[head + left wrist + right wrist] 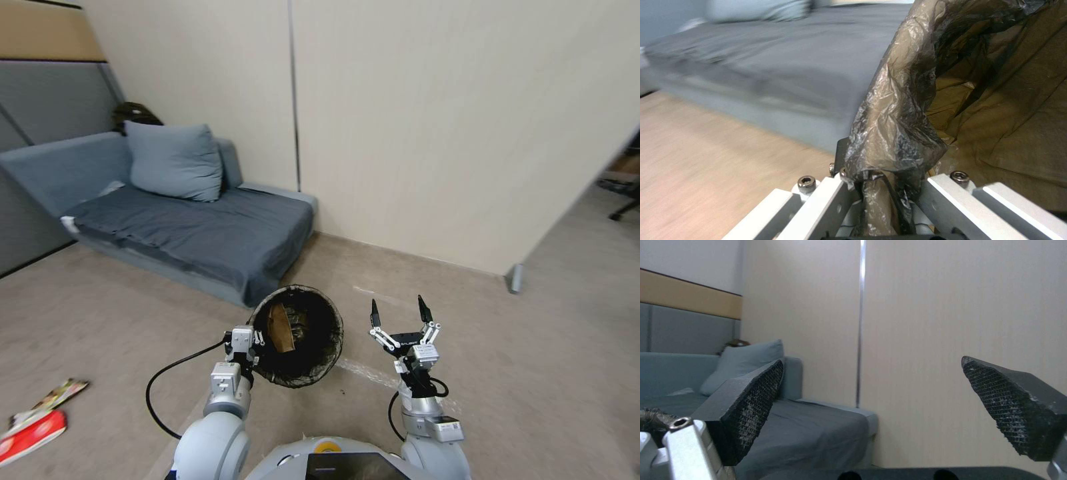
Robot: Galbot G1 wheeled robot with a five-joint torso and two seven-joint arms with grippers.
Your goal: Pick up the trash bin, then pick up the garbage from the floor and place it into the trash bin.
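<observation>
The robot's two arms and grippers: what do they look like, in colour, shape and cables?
Both arms are rounded silver-grey tubes with boxy white wrist blocks. The right gripper has black pointed fingers with cross-hatched pads on white linkages and a small printed label. The left gripper is silver-white with screws. A black cable loops beside each arm.

The trash bin [298,337] hangs off the floor [533,373] at the left gripper [257,347], left of the right gripper [398,312]. A sofa [200,233] stands behind the bin against the wall [433,133], a cushion [175,161] on it. Garbage [37,420] lies on the floor far left.
</observation>
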